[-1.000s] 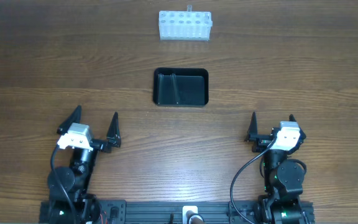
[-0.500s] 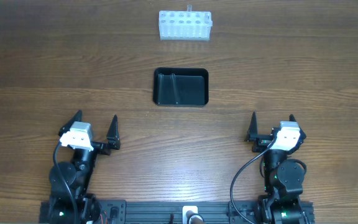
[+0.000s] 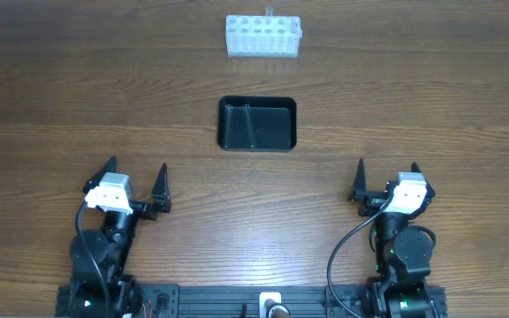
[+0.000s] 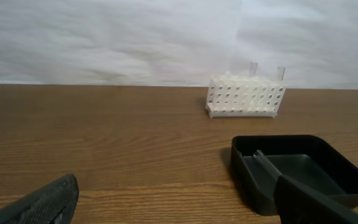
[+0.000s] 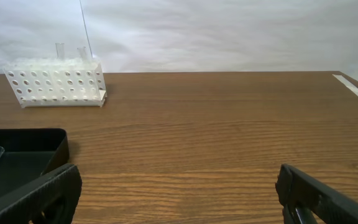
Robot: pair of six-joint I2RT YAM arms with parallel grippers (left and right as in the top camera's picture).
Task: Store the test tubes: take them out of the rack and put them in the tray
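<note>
We park the left gripper and right gripper wide open at the table's near edge, ready to move test tubes from the far-edge rack to the tray.

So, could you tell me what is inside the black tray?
The tray holds at least one clear test tube, lying in its left half seen from above. The rest looks bare. In the wrist views its near wall covers part of the floor.

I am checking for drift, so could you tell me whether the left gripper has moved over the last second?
Yes, slightly: the left gripper has drawn back a little from the black tray, toward its base.
</note>
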